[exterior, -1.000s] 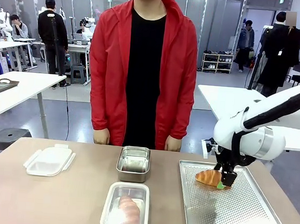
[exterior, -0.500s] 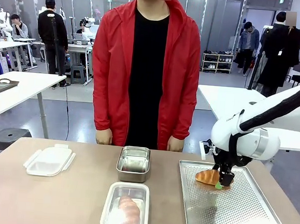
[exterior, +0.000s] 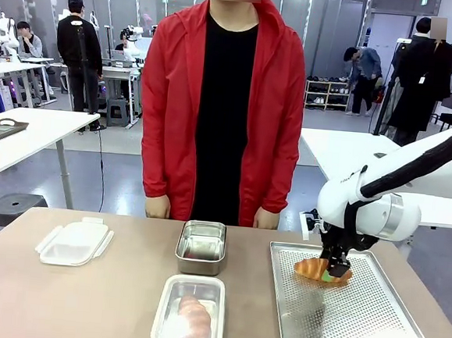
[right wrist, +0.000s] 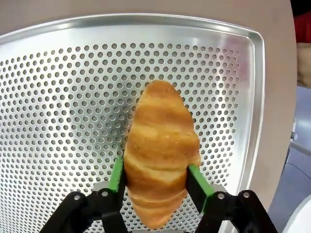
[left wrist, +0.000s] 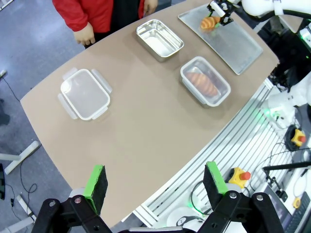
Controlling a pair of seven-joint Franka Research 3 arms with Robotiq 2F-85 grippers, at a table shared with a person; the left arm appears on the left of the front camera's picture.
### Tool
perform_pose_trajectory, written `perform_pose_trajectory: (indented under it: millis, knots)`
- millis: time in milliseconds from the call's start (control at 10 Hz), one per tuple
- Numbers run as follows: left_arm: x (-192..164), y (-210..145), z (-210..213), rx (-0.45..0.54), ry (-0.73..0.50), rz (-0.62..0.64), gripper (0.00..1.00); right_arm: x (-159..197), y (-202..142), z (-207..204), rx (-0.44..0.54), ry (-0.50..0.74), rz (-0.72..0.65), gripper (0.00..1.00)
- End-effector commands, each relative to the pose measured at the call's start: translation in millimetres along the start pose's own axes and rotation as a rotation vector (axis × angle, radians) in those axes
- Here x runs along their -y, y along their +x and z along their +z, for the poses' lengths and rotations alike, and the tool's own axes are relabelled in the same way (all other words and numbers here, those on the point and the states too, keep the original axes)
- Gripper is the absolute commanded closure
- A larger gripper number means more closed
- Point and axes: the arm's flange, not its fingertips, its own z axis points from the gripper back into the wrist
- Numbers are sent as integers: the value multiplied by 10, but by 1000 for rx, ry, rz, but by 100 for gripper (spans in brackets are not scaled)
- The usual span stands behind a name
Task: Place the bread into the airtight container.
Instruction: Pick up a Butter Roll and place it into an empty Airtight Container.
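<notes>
Your right pincer [right wrist: 158, 177] clamped across bread [right wrist: 160, 145] mid-body, pads on both flanks for balanced lift. Bread at tray [right wrist: 58, 97] far end. Airtight container [exterior: 191, 279] uncovered at desk [exterior: 83, 299] near edge, ready to receive. Left pincer [left wrist: 156, 175] agape, idle above desk.

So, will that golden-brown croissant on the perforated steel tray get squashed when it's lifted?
Probably light: the golden-brown croissant looks puffy and layered. It may dent where the right gripper pinches its sides. Its tapered ends might let it pivot.
</notes>
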Motion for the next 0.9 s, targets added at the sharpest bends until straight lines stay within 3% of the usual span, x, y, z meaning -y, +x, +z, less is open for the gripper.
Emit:
perform_pose_trajectory:
  millis: [0,100,200,800]
  knots:
    - [-1,12,7,5,-11,-12,0,-30,31,-89,-23,15,-20,65]
    - [-1,12,7,5,-11,-12,0,-36,40,-36,-16,31,-36,54]
    - [-1,12,7,5,-11,-12,0,-26,60,77,-17,18,-54,74]
    - [-1,12,7,5,-11,-12,0,33,381,990,-31,-46,-57,74]
